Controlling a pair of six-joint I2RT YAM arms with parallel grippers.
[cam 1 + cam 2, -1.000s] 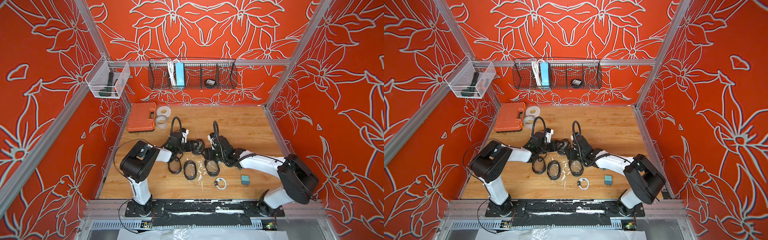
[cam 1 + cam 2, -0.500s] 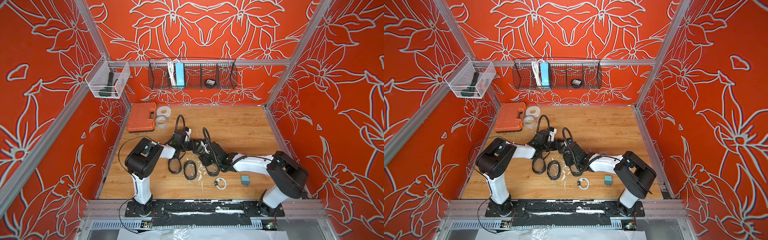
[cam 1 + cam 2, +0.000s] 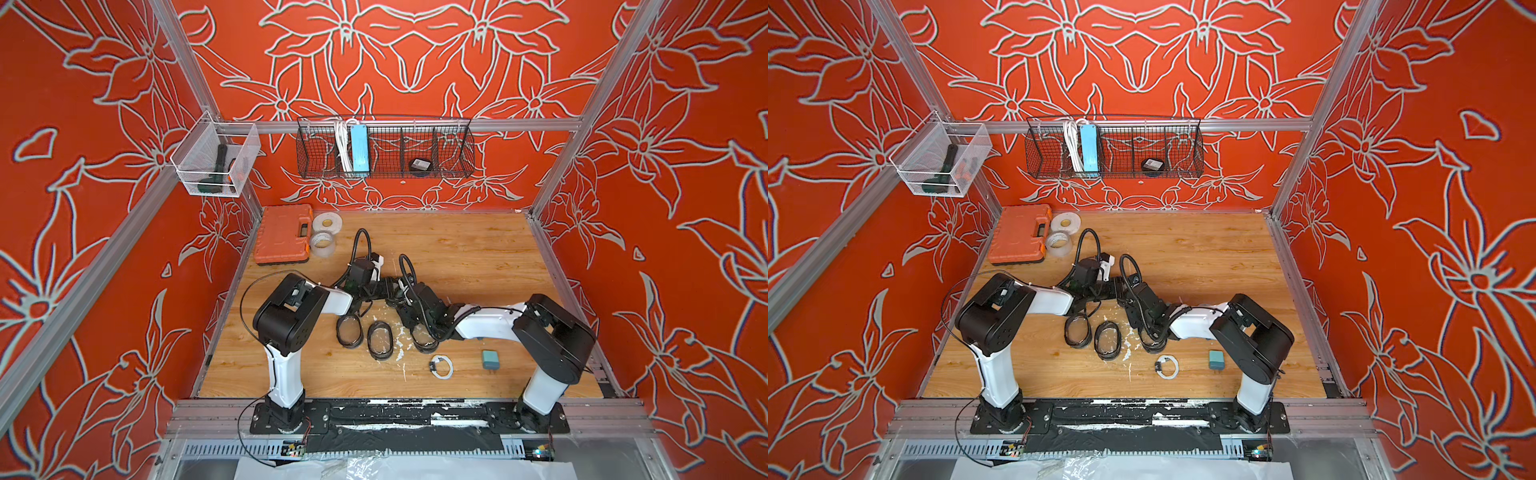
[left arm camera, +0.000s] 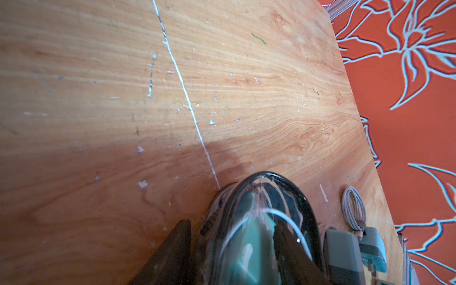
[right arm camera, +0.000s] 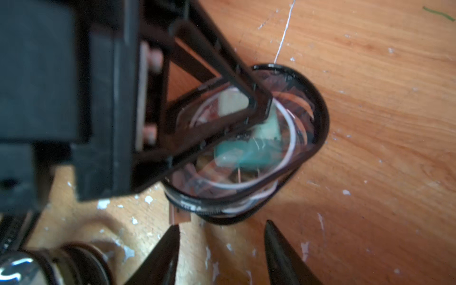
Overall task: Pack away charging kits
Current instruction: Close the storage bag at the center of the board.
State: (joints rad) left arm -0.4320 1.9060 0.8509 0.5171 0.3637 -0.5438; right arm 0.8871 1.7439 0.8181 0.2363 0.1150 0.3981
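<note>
A clear oval case with a black rim (image 5: 308, 138) stands open on the wooden table (image 3: 457, 257), holding a teal adapter (image 5: 249, 153) and a white cable (image 5: 291, 138). My left gripper (image 4: 232, 222) is open. One finger (image 4: 288, 246) reaches inside the case over the adapter, the other (image 4: 172, 254) stands outside its wall. My right gripper (image 5: 220, 229) is open just short of the case, with bare wood between its fingers. In both top views the two grippers (image 3: 380, 289) (image 3: 401, 296) meet mid-table and hide this case. A loose coiled cable (image 3: 441, 366) and teal adapter (image 3: 490, 359) lie near the front.
Two black-rimmed oval cases (image 3: 349, 330) (image 3: 380, 338) lie in front of the grippers, a third (image 3: 424, 343) partly under my right arm. An orange toolbox (image 3: 282, 232) and tape rolls (image 3: 326, 232) sit back left. A wire basket (image 3: 384, 147) with a blue power strip hangs behind.
Both arms have closed in on each other at mid-table, the right gripper coming leftward toward the left one. Both pairs of jaws have narrowed somewhat.
</note>
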